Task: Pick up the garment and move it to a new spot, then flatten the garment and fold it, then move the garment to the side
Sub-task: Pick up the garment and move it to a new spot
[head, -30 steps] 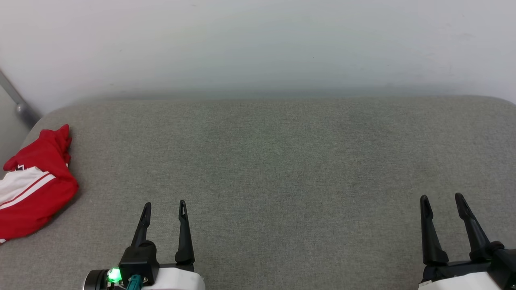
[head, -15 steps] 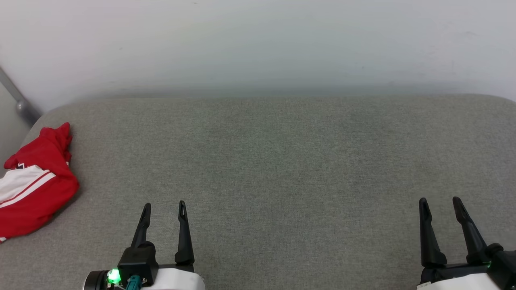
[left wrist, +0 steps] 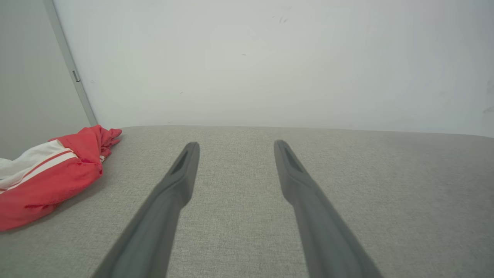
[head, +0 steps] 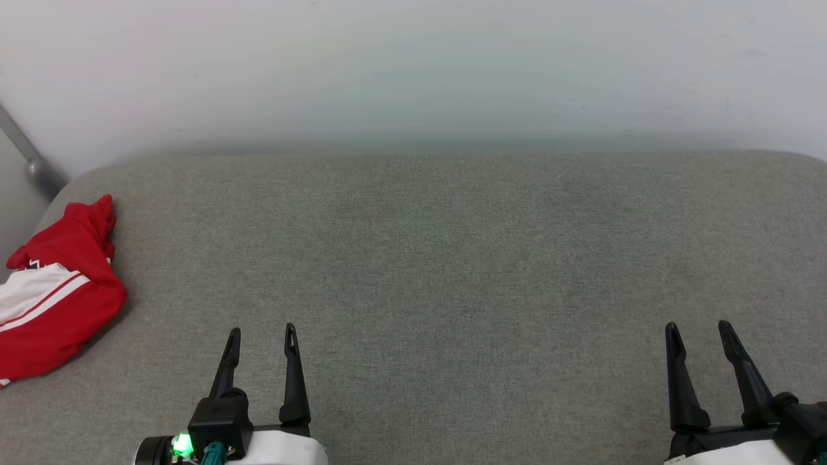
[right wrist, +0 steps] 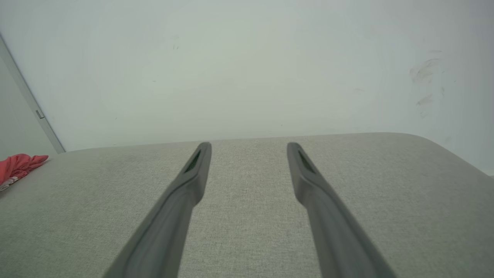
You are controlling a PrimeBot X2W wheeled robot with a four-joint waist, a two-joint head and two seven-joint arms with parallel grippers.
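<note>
you've got the garment (head: 58, 290) bunched at 9 o'clock in head view, at the left edge of the grey pad (head: 452, 258), white striped sleeve showing. left gripper (head: 263, 329) at 7 o'clock, right gripper (head: 698, 325) at 5 o'clock, both with fingers spread apart over bare pad, neither touching the garment

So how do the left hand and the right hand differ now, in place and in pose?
The left hand is close to the crumpled red jersey; the right hand is far from it, at the other side. The left hand's fingers point almost straight ahead; the right hand's lean leftward. Both are open and hold nothing.
</note>
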